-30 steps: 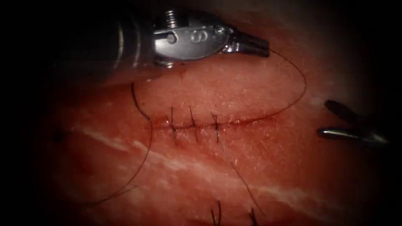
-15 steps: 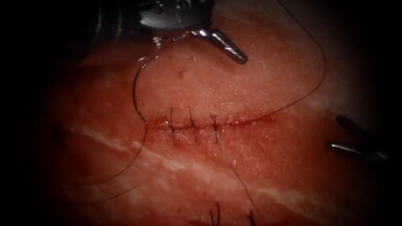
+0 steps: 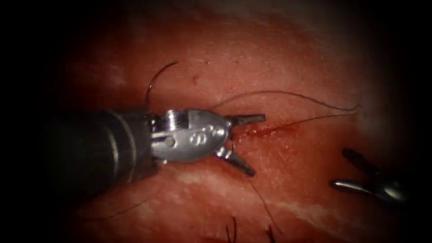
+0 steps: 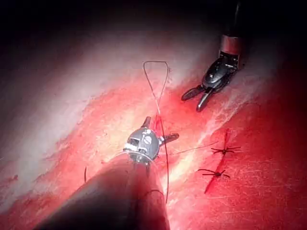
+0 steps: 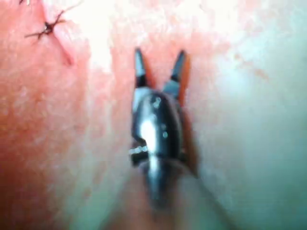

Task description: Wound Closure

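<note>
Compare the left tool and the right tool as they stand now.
The left tool sits over the cut, beside loose thread; the right tool waits off to the cut's right, away from thread. The left tool looks larger and nearer; the right tool smaller. Both stand open, holding nothing.

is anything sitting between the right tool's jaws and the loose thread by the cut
Nothing visible does. The right tool hangs with jaws spread and empty, right of the cut. Bare tissue lies between it and the thread. The left tool, jaws spread and empty, sits over the cut, further left.
</note>
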Motion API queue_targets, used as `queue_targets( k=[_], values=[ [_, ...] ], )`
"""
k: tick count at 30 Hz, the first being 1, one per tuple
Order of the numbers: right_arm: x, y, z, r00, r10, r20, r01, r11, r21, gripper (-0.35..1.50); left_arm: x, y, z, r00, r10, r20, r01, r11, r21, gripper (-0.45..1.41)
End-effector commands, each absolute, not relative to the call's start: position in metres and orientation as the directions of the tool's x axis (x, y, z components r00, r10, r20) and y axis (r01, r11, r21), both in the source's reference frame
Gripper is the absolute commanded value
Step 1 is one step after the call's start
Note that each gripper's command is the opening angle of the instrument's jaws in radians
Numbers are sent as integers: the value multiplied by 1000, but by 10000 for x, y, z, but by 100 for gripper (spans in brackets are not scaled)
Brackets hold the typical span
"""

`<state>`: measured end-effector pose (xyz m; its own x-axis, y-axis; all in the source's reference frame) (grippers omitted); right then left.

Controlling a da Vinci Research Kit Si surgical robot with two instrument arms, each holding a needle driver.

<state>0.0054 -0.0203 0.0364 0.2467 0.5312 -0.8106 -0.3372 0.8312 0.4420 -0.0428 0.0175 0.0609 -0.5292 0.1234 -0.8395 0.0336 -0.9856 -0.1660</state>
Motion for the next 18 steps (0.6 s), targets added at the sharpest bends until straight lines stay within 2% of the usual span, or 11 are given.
queue_targets(
  k=[1,4,7,18],
  values=[
    [59,-218,358,246,539,-805,-324,829,456,131,-435,167,618,-525,93,-846,53,-989,-141,47],
    [62,-224,344,256,545,-798,-289,831,475,128,-439,150,624,-526,16,-850,100,-992,-80,41],
    [69,-235,329,253,546,-799,-260,833,488,128,-448,123,636,-529,-42,-848,168,-984,-55,20],
    [102,-247,334,241,541,-806,-238,838,491,128,-478,83,667,-519,-99,-849,207,-978,-12,0]
  ],
)
